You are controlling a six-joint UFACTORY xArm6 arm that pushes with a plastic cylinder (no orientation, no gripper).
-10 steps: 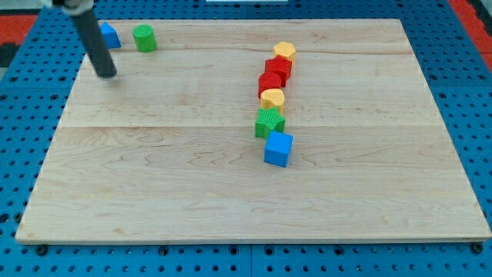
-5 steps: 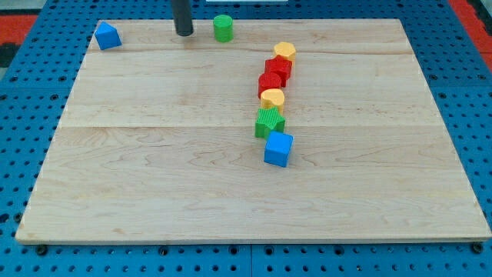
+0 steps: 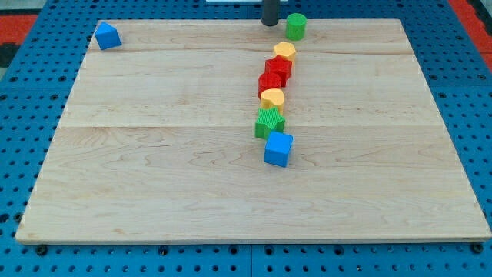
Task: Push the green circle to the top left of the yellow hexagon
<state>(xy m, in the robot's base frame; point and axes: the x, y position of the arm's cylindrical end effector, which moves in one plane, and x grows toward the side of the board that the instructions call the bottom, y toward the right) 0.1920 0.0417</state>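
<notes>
Now my tip (image 3: pixel 270 23) is sitting just beside the green circle (image 3: pixel 296 26), at its nine o'clock; the yellow hexagon (image 3: pixel 284 51) is lying at the circle's six o'clock.

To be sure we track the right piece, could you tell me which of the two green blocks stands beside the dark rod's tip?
The green circle at the view's top, just right of my tip; the green star sits lower, in the column.

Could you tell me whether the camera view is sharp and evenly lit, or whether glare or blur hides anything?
In the camera view, the lighting is even with soft shadows; the green circle and the yellow hexagon look crisp; my tip sits just left of the circle, its rod cropped at the view's top.
</notes>
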